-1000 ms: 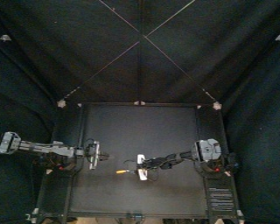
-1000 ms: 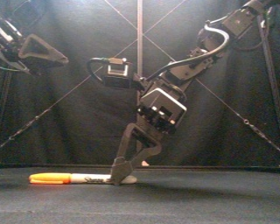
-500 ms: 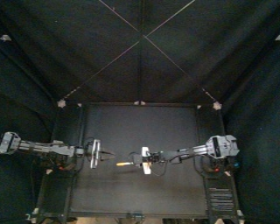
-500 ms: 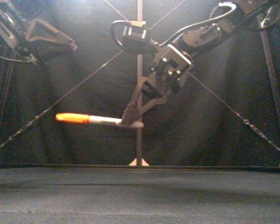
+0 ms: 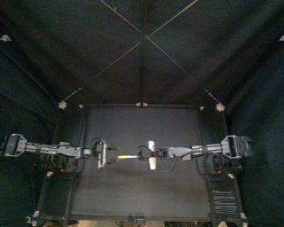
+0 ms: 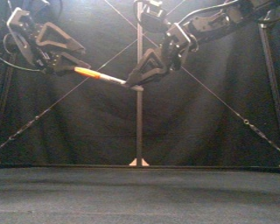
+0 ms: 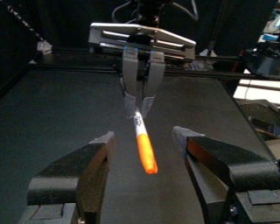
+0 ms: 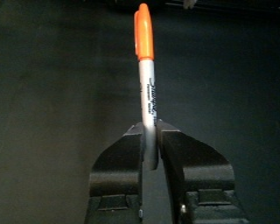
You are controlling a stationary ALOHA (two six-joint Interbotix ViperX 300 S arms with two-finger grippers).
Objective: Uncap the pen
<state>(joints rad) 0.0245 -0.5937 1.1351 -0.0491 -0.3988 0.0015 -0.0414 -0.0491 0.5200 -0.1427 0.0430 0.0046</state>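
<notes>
Left pincer [image 7: 143, 138] hangs with jaws spread either side of the orange cap of a slim white marker pen [image 8: 147, 87] with black print, not touching it. The pen is well above the black surface [image 6: 140, 192], cap end higher. The right pincer [image 8: 149, 131] pinches the pen's white barrel.

Glossy plastic pen [image 8: 150, 94], smooth orange cap [image 8: 143, 31]; matt black table [image 7: 55, 109].

Right gripper [image 6: 137, 82] raised pen [image 6: 104, 77] off table [image 6: 140, 192]; left gripper [image 7: 143, 135] moved in, cap [image 7: 146, 156] now between its jaws.
</notes>
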